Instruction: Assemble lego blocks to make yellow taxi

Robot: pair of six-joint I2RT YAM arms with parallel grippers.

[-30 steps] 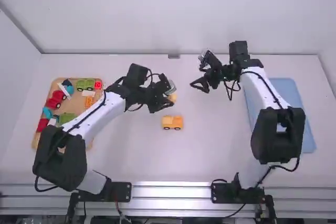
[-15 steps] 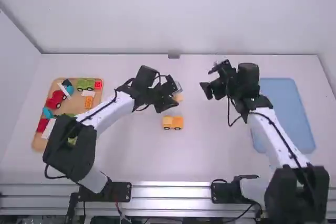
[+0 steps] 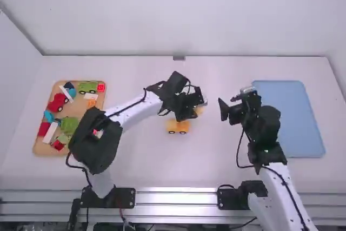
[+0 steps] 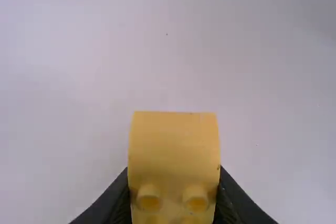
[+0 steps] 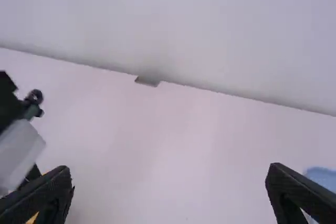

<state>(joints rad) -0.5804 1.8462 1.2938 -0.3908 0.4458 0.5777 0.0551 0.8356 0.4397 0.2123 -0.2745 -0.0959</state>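
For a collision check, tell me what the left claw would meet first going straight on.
Probably the white tabletop: the left claw, gripping a yellow block, seems to point down at it with nothing visible between. How far off it lies is unclear.

High view bright, even — glare on metal rail (image 3: pixel 175 197); left wrist view dimmer — one corner shadowed.

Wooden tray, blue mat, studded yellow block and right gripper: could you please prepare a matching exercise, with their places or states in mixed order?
1. Wooden tray
2. Blue mat
3. Studded yellow block
4. Right gripper

A. Between the left gripper's fingers
B. Open, with nothing held
C. Holds toy pieces, high view's left side
D. High view's right side

Pairs: 1-C, 2-D, 3-A, 4-B
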